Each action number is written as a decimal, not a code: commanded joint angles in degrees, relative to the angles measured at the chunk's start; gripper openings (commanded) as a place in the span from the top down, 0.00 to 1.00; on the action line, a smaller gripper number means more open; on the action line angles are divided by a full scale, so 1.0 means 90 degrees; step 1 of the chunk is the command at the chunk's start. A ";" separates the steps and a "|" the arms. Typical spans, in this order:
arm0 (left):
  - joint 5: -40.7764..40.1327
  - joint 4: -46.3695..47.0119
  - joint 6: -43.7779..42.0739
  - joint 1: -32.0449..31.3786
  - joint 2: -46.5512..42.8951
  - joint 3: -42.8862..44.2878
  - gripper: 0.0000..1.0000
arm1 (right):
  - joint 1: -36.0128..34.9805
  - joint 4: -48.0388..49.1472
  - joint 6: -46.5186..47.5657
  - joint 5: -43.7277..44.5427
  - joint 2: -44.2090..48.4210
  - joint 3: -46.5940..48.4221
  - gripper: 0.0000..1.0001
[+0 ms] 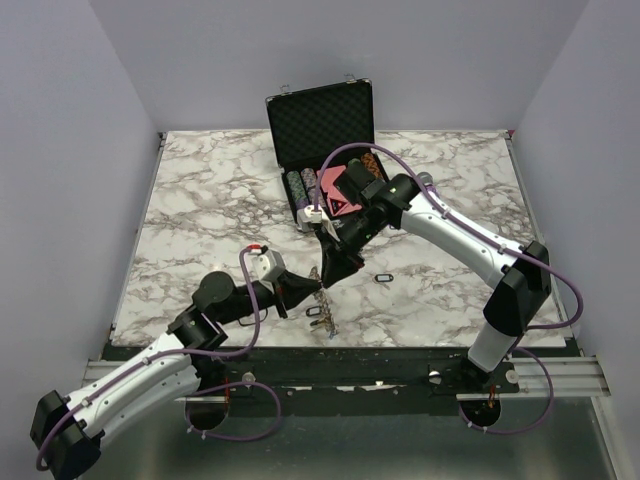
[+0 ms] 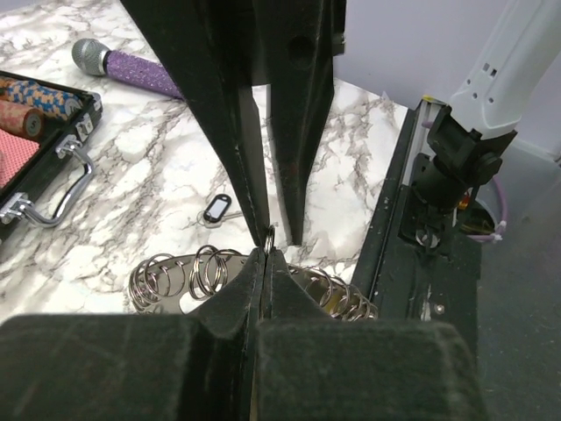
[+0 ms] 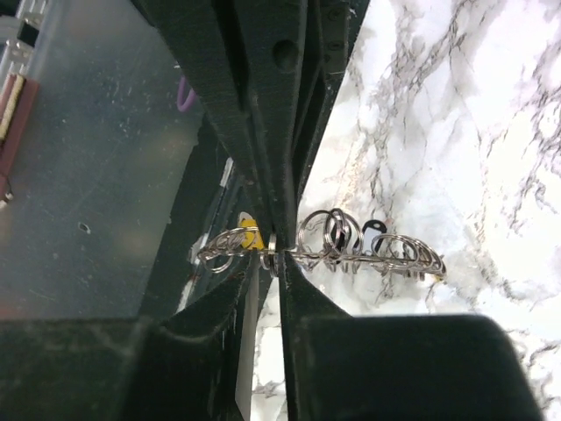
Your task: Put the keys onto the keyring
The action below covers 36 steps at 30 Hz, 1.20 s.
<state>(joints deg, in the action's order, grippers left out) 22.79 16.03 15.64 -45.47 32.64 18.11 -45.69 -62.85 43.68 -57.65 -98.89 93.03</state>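
Observation:
The keyring [image 1: 320, 315] is a silver ring fringed with small split rings [image 2: 175, 276], held well above the table's near edge. My left gripper [image 1: 312, 290] is shut on one small ring at its tips [image 2: 266, 254]. The right gripper [image 1: 325, 283] comes down tip to tip against it [image 3: 279, 263], jaws a narrow gap apart around the keyring's edge [image 3: 377, 254]. A black key [image 1: 383, 277] lies loose on the marble [image 2: 216, 209]. A yellow key head [image 3: 252, 235] shows at the ring, behind the fingers. Whether it hangs on the ring I cannot tell.
An open black case [image 1: 320, 140] with poker chips stands at the back middle; its handle [image 2: 53, 197] faces the arms. A purple microphone [image 2: 131, 70] lies to the right of it. The table's front rail [image 2: 412, 219] runs just beside the grippers.

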 commanded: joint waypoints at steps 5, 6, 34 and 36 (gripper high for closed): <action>0.0689 0.2103 0.0244 0.0257 -0.0921 -0.0996 1.00 | 0.0856 -0.1160 0.0429 -0.0645 0.0128 0.1458 0.43; 0.0855 0.2260 0.0332 0.0316 -0.0970 -0.1006 1.00 | 0.1022 -0.1171 0.0507 -0.0694 0.0235 0.1431 0.42; 0.3005 0.5133 0.3672 0.0814 0.0005 0.0253 1.00 | 0.2421 0.1710 -0.0547 -0.1466 0.2746 -0.2378 0.38; 0.3064 0.5191 0.3711 0.0882 0.0122 0.0331 1.00 | 0.2421 0.1710 -0.0556 -0.1446 0.2746 -0.2398 0.38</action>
<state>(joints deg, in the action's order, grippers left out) 48.42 56.23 45.74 -38.76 32.49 17.91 -24.18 -49.08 39.29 -68.82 -75.18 72.25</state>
